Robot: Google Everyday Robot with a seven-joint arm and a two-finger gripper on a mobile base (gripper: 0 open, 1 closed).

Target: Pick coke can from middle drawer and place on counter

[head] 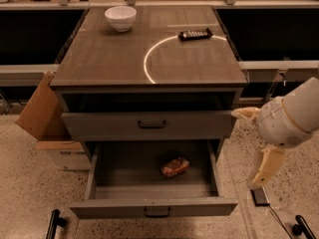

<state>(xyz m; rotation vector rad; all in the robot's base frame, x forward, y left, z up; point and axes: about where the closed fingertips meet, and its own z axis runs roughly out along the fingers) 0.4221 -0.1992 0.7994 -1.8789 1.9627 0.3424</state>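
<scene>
The coke can point(174, 167) lies on its side in the open middle drawer point(124, 183), right of its centre; it looks small, red and dim. The drawer is pulled out towards me, with its front panel and dark handle at the bottom. The counter point(114, 59) above is grey-brown wood grain with a thin white arc. My gripper point(244, 149) hangs at the right of the cabinet, outside the drawer and level with it. Its two beige fingers point(264, 166) are spread apart and hold nothing. It is well clear of the can.
A white bowl point(120, 17) and a black snack bar sit at the back of the counter. A shut grey drawer front point(149, 125) is above the open drawer. A cardboard box point(42, 118) leans at the cabinet's left. A dark cable and small block point(260, 196) lie on the floor at right.
</scene>
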